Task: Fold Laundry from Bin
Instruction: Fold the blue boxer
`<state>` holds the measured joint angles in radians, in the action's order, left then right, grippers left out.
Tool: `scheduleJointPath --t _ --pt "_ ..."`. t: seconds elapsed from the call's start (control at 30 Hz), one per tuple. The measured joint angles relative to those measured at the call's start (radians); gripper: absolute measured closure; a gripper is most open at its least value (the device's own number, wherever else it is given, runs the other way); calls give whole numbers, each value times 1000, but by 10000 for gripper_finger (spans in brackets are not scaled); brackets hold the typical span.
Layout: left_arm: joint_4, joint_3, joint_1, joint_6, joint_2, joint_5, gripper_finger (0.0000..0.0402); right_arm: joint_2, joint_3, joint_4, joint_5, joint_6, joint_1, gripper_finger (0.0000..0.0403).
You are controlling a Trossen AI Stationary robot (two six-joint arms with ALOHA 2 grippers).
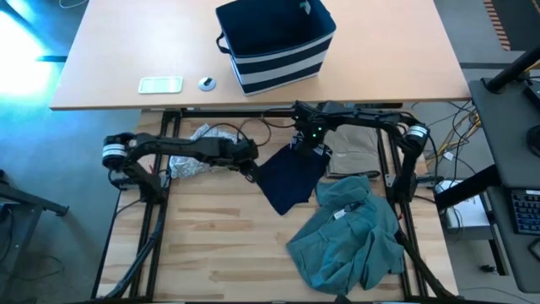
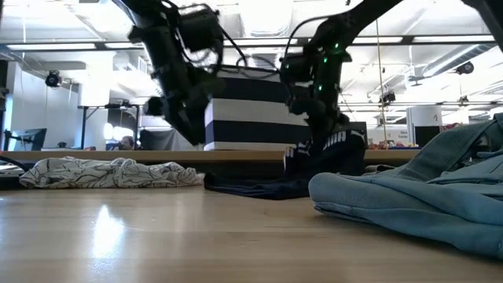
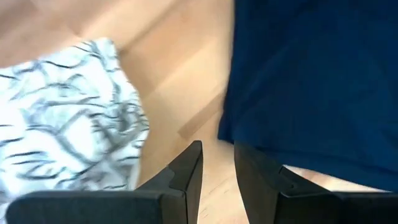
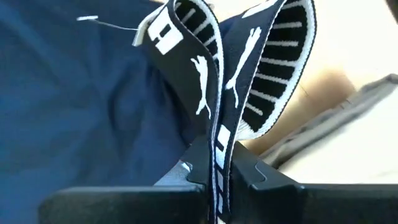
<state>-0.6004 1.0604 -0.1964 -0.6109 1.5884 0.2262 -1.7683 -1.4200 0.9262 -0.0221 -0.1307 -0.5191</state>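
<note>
The dark navy garment with the white-print waistband (image 1: pixel 291 179) is lying on the light wood tabletop (image 1: pixel 219 253), roughly mid-table toward the far edge. Its elastic band (image 4: pixel 217 93) is lifted up and clamped in the right gripper (image 1: pixel 310 149), fingers pinched flat together on the band, so that corner stands up off the wood while the rest of the cloth trails flat toward the near side.

The left gripper (image 1: pixel 251 171) hangs right at the navy garment's left edge, fingers (image 3: pixel 186 177) only a narrow gap apart with nothing between them, just bare wood showing in the gap. You can see the hem edge right beside its tips in the wrist view.

Just left of that sits the crumpled grey-white patterned garment (image 1: pixel 196 150), bunched under the left arm. The big teal-green garment (image 1: pixel 350 241) is heaped on the right near side, its upper edge touching or just overlapping the navy piece. A folded tan garment (image 1: pixel 359 156) lies behind, partly under the right arm.

Open room: the whole near-left stretch of wood is bare.

The soft navy fabric bin with white stripes (image 1: pixel 278 42) stands on the separate tan desk (image 1: pixel 126 51) behind, well apart, with a white flat device (image 1: pixel 160 84) and a small round thing (image 1: pixel 207 83) near that desk's front edge.
</note>
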Motion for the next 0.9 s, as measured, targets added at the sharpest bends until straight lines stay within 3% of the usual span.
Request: scheduleJointPath --t 0.07,0.2,0.53,0.9 --pt "-11 -11 -7 0 -52 18 324 28 0 7 19 -47 2 389" --pt "-36 -35 -19 -1 -147 29 324 61 4 20 153 -216 1 389" --pt "-42 -56 -21 -9 -278 29 324 76 4 -20 154 -393 86 390" --pt "-38 -57 -21 -1 -303 25 324 1 4 -200 183 -566 167 390"
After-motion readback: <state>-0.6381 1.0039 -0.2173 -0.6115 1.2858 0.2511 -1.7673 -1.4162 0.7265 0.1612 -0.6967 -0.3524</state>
